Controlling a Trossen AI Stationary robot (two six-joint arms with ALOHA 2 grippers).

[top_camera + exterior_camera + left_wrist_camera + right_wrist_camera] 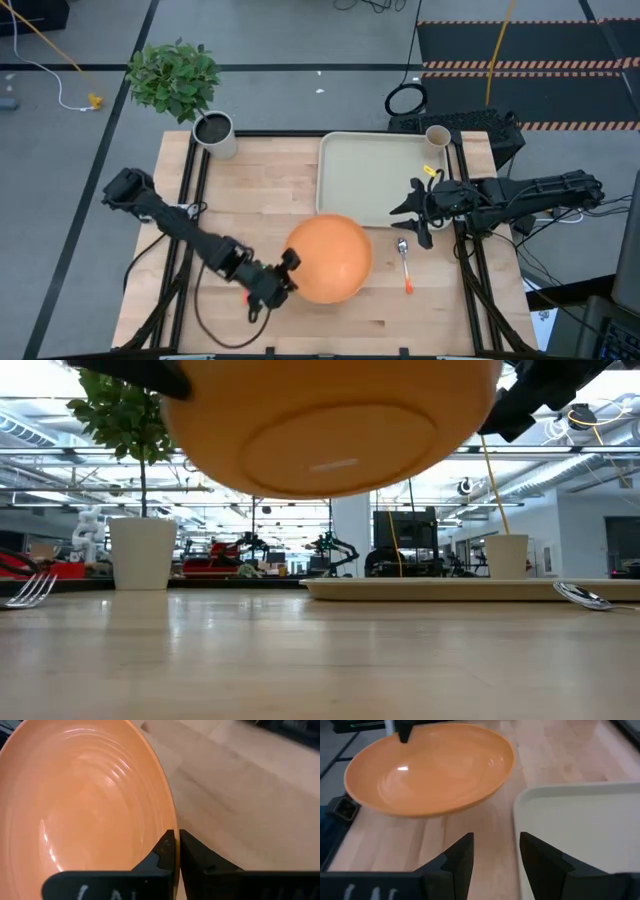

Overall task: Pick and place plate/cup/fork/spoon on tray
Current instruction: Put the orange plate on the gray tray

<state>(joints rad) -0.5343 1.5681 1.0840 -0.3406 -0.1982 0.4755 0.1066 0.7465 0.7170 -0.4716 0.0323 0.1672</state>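
The orange plate (332, 258) hangs above the table's middle, near the tray's near left corner; its underside fills the top of the low view (330, 430). My left gripper (288, 272) is shut on its rim. My right gripper (412, 212) is open and empty over the near right part of the pale tray (365, 165). The spoon (404, 258) lies on the table near the tray's near right corner. The beige cup (437, 136) stands on the tray in its far right corner. Fork tines (30, 590) show at the left of the low view. My left gripper pinches the plate's rim (172, 822) on its near left side, one finger (162, 852) on the upper face and the other (197, 857) on the outside. The fingers come slanting down from the table's near left. The plate is lifted clear, about level, face up.
A light pot with dark soil (214, 130) and a leafy plant (175, 75) stand at the far left corner. The tray's surface is bare but for the cup. Bare wood lies to the left of and in front of the plate.
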